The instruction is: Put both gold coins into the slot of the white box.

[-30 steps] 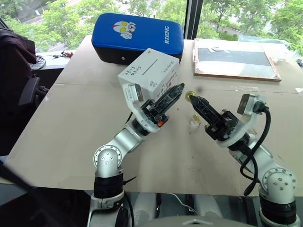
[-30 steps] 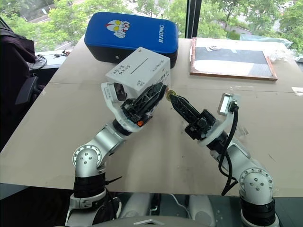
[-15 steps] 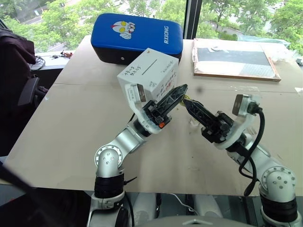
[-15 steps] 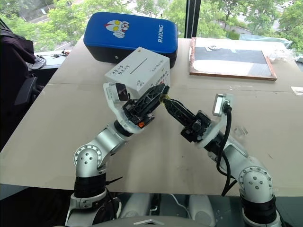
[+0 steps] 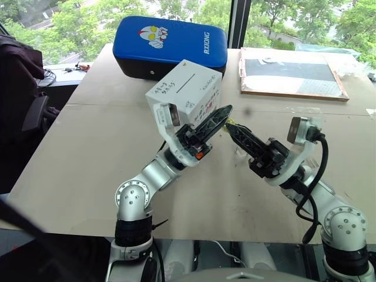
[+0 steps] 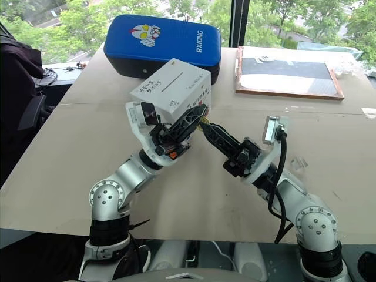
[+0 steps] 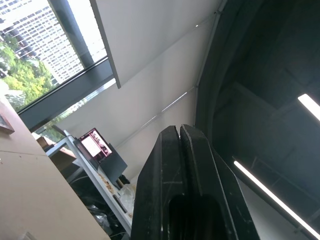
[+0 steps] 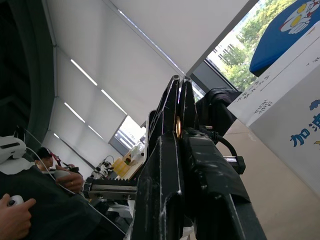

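**Left eye view: both grippers meet tip to tip in front of the white box**

Left eye view: left gripper point(image 5: 225, 110) and right gripper point(image 5: 229, 126) are raised above the table point(image 5: 76, 158), tips nearly touching, just in front of the white box point(image 5: 185, 91). Left gripper's fingers are pressed together; whether it has hold of anything can't be told. Right gripper's fingers are also fully closed, w/ a thin sliver of gold coin point(image 8: 178, 127) pinched edge-on between them, seen in the right wrist view. A yellowish glint sits at the meeting point of the tips in the head views, too small to say more.

White box stands on the table, tilted corner toward the robot, slot point(image 5: 188, 81) on its top face, dark handwriting beside it. Blue padded case point(image 5: 170, 44) lies right behind the box. A flat framed board point(image 5: 291, 73) lies to the right, well apart. A small clear plastic block point(image 5: 239, 151) sits on the table below the right gripper. A person's hand point(image 8: 15, 216) shows in the right wrist view.
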